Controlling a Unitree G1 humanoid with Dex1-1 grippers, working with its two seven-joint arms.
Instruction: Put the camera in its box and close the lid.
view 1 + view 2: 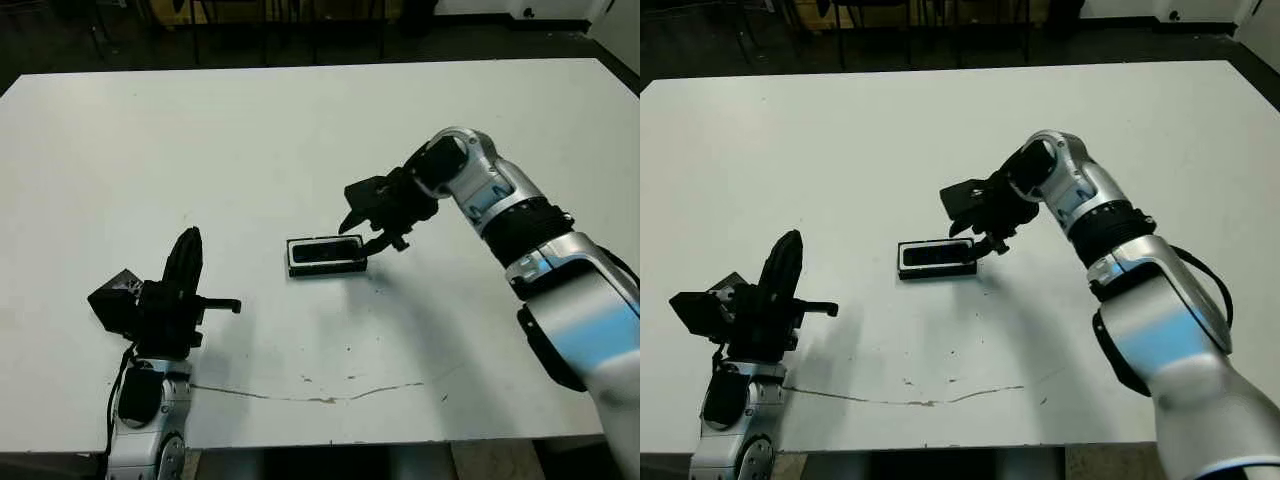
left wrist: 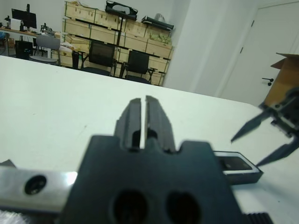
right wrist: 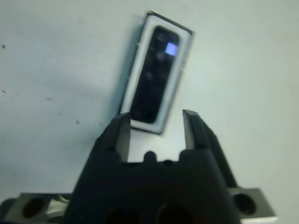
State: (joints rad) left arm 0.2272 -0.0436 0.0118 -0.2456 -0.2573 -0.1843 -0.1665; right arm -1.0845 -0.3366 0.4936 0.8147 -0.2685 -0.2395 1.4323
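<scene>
Camera (image 3: 154, 77) inside white-lined box (image 3: 140, 70), near end hidden behind spread right tool (image 3: 155, 123); left tool (image 2: 145, 122) pressed together.

No readable text, label, brand, number or sign anywhere. Only a blank bluish glint on the camera (image 3: 154, 77) lying in the box (image 3: 180, 70), toward 12 o'clock; crates beyond the tabletop (image 2: 56, 107) too blurred to read.

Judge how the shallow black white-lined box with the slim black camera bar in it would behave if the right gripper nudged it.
The shallow black white-lined box lies flat and low on the smooth white table, so it would likely slide, not tip. It looks rigid, probably light. The slim black camera bar sits within the lining, so it should travel along. The open right gripper is at its end.
</scene>
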